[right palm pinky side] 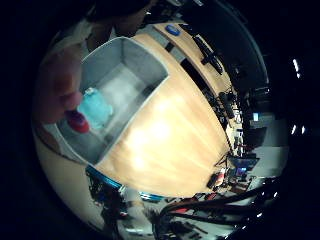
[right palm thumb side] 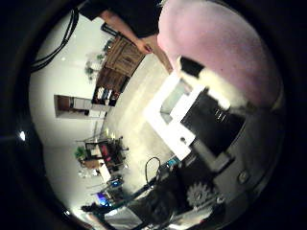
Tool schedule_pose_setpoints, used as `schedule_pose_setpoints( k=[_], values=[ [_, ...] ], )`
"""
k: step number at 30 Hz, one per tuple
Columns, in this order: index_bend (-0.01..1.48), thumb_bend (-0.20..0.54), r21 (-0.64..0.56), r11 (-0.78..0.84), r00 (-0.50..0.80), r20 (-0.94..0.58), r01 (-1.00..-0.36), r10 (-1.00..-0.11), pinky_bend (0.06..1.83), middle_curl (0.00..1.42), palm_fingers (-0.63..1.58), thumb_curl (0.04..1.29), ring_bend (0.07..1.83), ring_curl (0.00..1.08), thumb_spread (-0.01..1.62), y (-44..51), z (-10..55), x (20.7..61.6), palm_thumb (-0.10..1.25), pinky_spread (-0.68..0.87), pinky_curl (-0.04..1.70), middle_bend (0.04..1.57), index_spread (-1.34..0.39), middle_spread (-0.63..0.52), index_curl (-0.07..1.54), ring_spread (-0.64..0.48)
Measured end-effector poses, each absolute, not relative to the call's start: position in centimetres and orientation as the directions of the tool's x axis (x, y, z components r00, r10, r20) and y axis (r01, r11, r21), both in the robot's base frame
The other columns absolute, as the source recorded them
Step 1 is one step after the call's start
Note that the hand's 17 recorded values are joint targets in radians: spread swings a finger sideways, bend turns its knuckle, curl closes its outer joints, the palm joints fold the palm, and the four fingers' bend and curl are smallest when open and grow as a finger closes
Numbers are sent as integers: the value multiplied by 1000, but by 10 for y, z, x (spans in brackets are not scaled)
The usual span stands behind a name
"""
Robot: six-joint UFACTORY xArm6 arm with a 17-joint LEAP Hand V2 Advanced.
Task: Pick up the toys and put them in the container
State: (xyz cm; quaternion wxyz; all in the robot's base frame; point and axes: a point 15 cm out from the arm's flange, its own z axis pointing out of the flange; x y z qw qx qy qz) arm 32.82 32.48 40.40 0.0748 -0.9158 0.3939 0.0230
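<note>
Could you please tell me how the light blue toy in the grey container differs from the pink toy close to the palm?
The light blue toy lies on the grey container's floor; the pink toy is up against the hand. The light blue toy looks small and distant; the pink toy fills much of the thumb-side view. Both look soft.

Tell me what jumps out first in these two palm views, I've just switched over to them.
The grey container stands open on the wooden table, with a light blue toy and a red and purple toy already lying inside it. In the thumb side view a large pink toy fills much of the picture, so it sits close against the palm of the hand, beside its white and black parts.
</note>
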Motion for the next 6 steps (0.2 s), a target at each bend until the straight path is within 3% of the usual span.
schedule_pose_setpoints(
  k=[1, 3, 6],
  values=[
    [262, -187, -110, -684, 693, -103, -721, -713, 1198, 538, 235, 234, 947, 425, 950, 325, 401, 328, 348, -342, 453, 505, -504, -277, 639, -242],
    [204, -118, -95, -695, 702, -109, -712, -704, 1259, 488, 131, 222, 807, 353, 914, 324, 396, 329, 204, -144, 448, 412, -494, -186, 578, -108],
    [185, -71, -86, -696, 701, -110, -713, -704, 1262, 448, 92, 224, 719, 289, 883, 323, 393, 333, 112, 60, 419, 348, -482, -111, 518, 21]
  ],
)
